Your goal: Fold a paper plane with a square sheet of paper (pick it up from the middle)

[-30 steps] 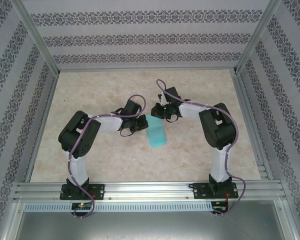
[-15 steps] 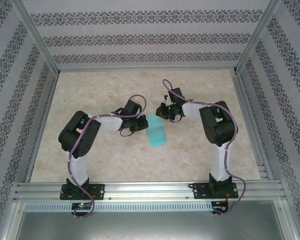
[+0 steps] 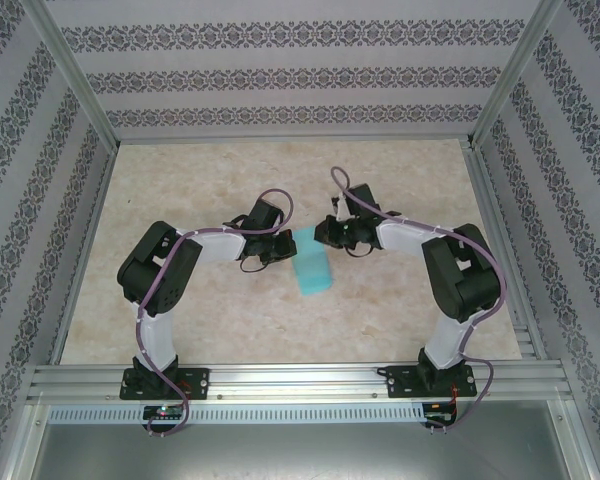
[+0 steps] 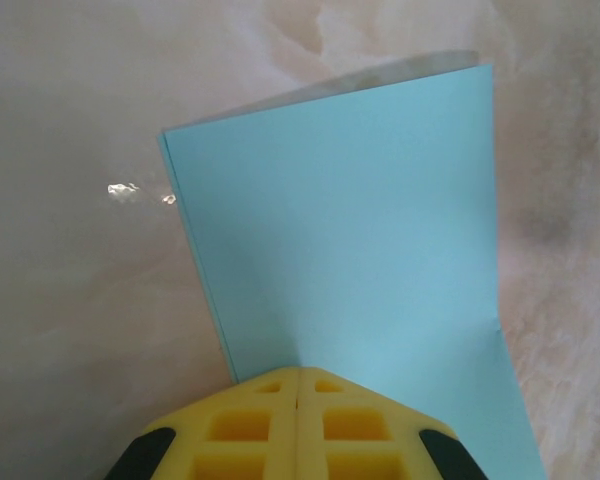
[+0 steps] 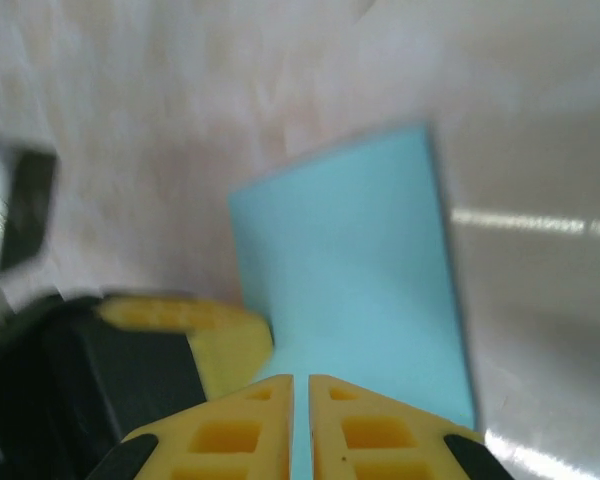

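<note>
Patterned walls overhead; paper's (image 4: pixel 350 230) doubled edge close-up.

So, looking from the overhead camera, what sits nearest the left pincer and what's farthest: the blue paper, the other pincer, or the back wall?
1. The blue paper: touching the left pincer, just to its right.
2. The right pincer: across the paper, further right.
3. The back wall: right at the table's far edge.
</note>
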`<state>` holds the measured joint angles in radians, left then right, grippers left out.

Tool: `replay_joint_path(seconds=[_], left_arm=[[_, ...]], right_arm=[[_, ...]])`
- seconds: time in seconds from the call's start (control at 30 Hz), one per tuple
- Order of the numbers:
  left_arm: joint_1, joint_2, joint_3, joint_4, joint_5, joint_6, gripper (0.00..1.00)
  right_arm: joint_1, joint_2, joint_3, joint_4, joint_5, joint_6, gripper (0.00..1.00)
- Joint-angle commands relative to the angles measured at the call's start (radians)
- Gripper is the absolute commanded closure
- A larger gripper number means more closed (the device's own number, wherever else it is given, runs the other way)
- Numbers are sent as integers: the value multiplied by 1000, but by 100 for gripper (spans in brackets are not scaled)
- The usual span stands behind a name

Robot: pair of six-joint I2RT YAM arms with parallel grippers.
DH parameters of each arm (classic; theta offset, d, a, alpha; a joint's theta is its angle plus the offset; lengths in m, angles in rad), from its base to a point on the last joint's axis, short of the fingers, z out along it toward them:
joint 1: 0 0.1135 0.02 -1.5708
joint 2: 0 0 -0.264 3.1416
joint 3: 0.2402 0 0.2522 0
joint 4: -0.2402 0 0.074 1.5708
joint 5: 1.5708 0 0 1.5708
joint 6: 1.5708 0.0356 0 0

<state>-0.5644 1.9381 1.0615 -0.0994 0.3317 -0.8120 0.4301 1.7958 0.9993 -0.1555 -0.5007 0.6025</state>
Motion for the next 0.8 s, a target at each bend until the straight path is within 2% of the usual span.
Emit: replay_joint_path(seconds=[0.0, 0.23, 0.77], left_arm=[[-3, 98, -56, -225, -112, 33, 96], [-4, 102, -58, -223, -111, 30, 96], [-3, 103, -67, -215, -119, 26, 96]], right_arm=[[28, 11, -10, -52, -78, -59, 87], [35, 68, -6, -84, -81, -74, 86], [29, 36, -97, -114, -58, -83, 85]])
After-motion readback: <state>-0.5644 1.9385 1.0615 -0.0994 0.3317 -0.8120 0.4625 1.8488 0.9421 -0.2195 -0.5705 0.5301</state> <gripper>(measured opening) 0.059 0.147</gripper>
